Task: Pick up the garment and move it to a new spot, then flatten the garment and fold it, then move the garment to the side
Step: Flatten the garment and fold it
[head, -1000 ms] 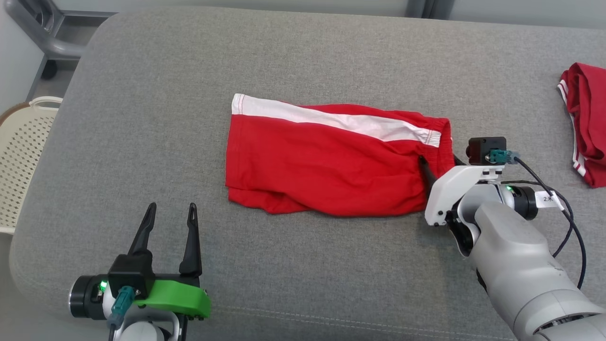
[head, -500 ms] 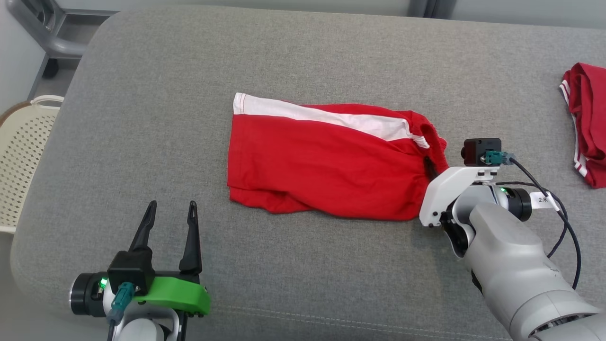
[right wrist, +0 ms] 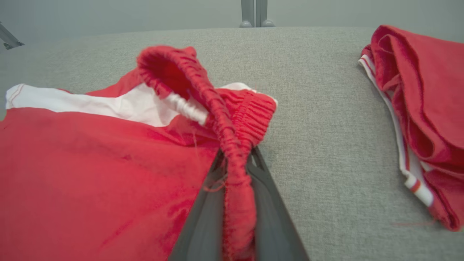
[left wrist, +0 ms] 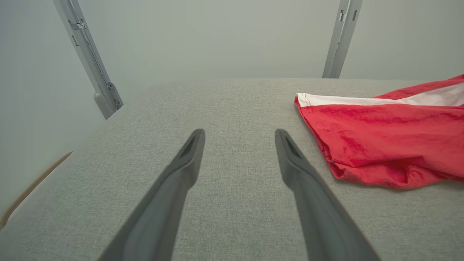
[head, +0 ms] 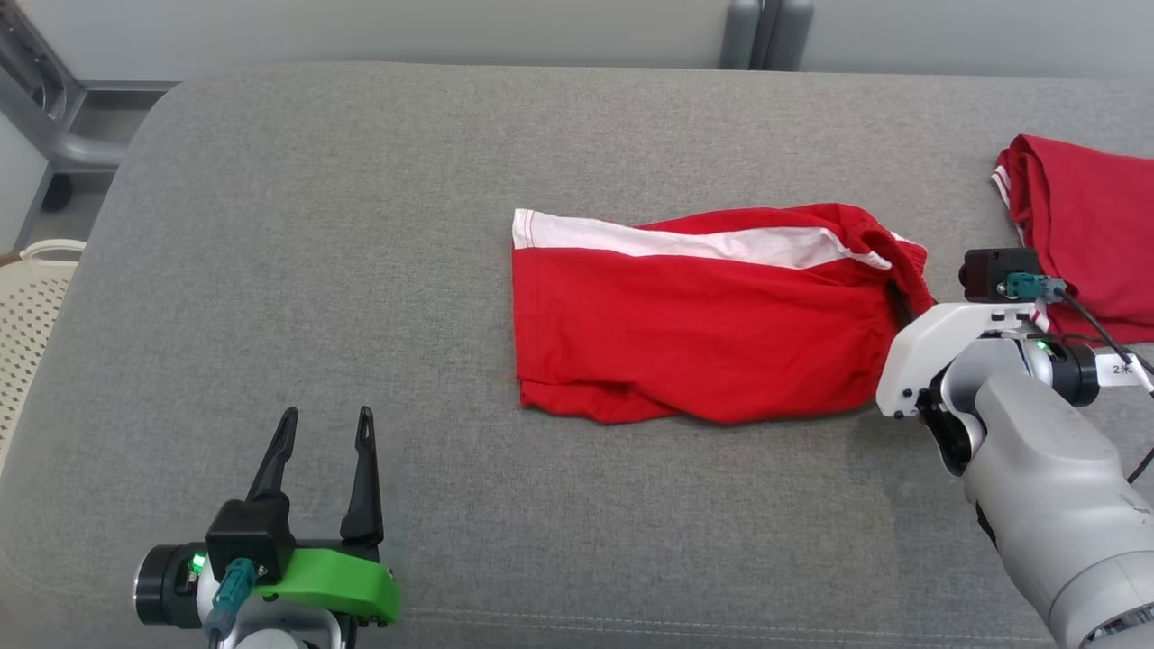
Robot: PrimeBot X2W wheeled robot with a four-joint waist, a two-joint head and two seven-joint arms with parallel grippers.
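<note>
Right wrist view, close up: right gripper [right wrist: 237, 156] clenched on elastic waistband [right wrist: 217, 105] of red shorts [head: 703, 342] (head view barely shows pinch). Shorts flat on middle of grey fabric counter [head: 361, 225], white stripe [head: 721, 243] on far side. Left gripper [head: 326, 416] spread wide, holding nothing, near front edge. Second red garment [head: 1082, 225] far right. Cream basket [head: 27, 306] beside counter, grey wall [left wrist: 217, 36] behind.

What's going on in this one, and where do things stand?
The right gripper is shut on the elastic waistband of the red shorts, which lie mostly flat on the grey cushion, with that edge lifted a little. The left gripper is open over bare cushion, apart from the shorts. A second red garment lies at the right.
</note>
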